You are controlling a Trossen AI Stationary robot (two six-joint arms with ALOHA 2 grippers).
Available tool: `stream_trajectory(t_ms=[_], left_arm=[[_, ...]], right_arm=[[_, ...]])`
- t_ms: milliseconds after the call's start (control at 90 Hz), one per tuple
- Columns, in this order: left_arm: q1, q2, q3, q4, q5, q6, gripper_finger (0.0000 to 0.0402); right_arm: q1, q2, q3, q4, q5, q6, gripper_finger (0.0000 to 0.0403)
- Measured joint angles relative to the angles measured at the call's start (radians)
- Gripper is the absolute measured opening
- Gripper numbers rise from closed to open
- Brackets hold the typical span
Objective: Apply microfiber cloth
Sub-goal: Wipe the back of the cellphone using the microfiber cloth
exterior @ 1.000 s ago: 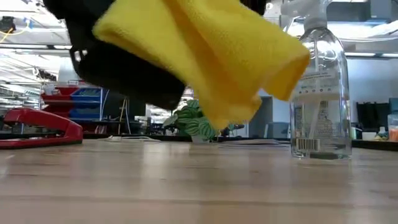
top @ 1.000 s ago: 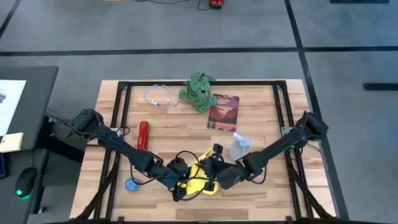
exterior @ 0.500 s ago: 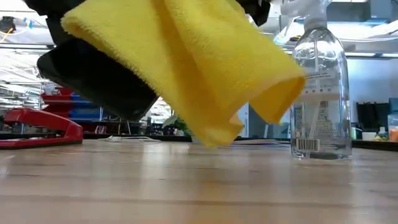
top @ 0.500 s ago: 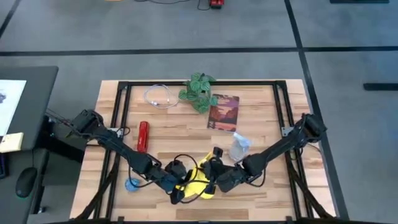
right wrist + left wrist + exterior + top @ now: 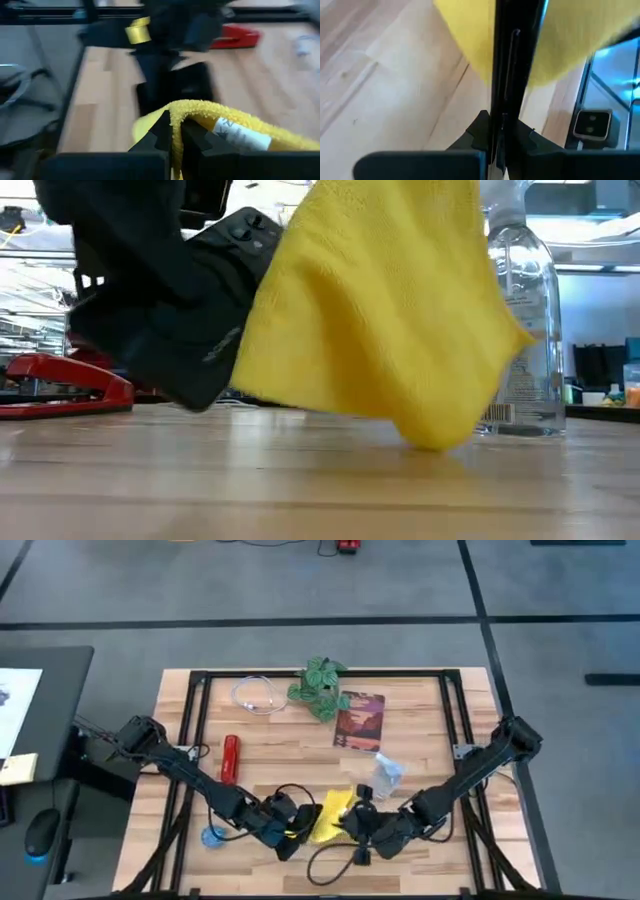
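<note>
The bright yellow microfiber cloth (image 5: 333,815) hangs near the table's front edge, between my two grippers. In the low view the cloth (image 5: 390,310) spreads downward and its lowest corner (image 5: 430,440) reaches about the tabletop. My right gripper (image 5: 357,827) is shut on the cloth. My left gripper (image 5: 290,835) is shut on a black smartphone (image 5: 215,305), which is tilted and lies against the cloth's left side. The left wrist view shows the smartphone (image 5: 512,45) edge-on, with yellow fabric behind it. My left gripper pinches the smartphone's lower end (image 5: 496,117) between its two fingers, which lie on its two flat faces. The phone stands out past the fingers, lifted off the table and tilted. My right gripper pinches a folded edge of the cloth (image 5: 175,111) between its two fingers, close to a white label (image 5: 235,135). The rest of the cloth hangs slack below the hold and drapes toward the phone.
A clear spray bottle (image 5: 385,775) stands just behind the cloth to the right. A red stapler (image 5: 230,758) lies at the left, a dark red book (image 5: 358,720), a plant (image 5: 320,688) and a white cable (image 5: 258,695) farther back. A blue object (image 5: 210,837) sits near the front left.
My right gripper has shifted toward the table's right and near edge, carrying the cloth. The cloth was bunched up high and now hangs spread out, with its lower corner down near the tabletop. The smartphone in my left gripper has tipped more upright.
</note>
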Motion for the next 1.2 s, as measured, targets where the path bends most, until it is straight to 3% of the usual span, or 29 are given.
stream_trajectory(t_ms=[233, 478, 744, 867, 1033, 1200], left_arm=[[0.012, 0.0, 0.0, 0.189, -0.007, 0.095, 0.0007], [0.013, 0.002, -0.001, 0.21, -0.01, 0.095, 0.0007], [0.012, 0.003, -0.002, 0.237, -0.025, 0.093, 0.0007], [0.014, 0.003, -0.002, 0.276, -0.037, 0.119, 0.0007], [0.019, 0.003, -0.002, 0.27, -0.065, 0.117, 0.0007], [0.023, 0.002, -0.003, 0.268, -0.082, 0.115, 0.0007]], right_arm=[[-0.043, 0.081, -0.001, 0.119, -0.009, -0.022, 0.0], [-0.117, 0.081, 0.0, 0.182, -0.032, -0.062, 0.0], [-0.061, 0.134, 0.0, 0.173, -0.093, -0.072, 0.0], [-0.052, 0.16, 0.0, 0.234, -0.069, -0.02, 0.0], [-0.069, 0.16, 0.0, 0.283, 0.048, 0.025, 0.0], [-0.087, 0.157, -0.002, 0.294, 0.045, 0.027, 0.0]])
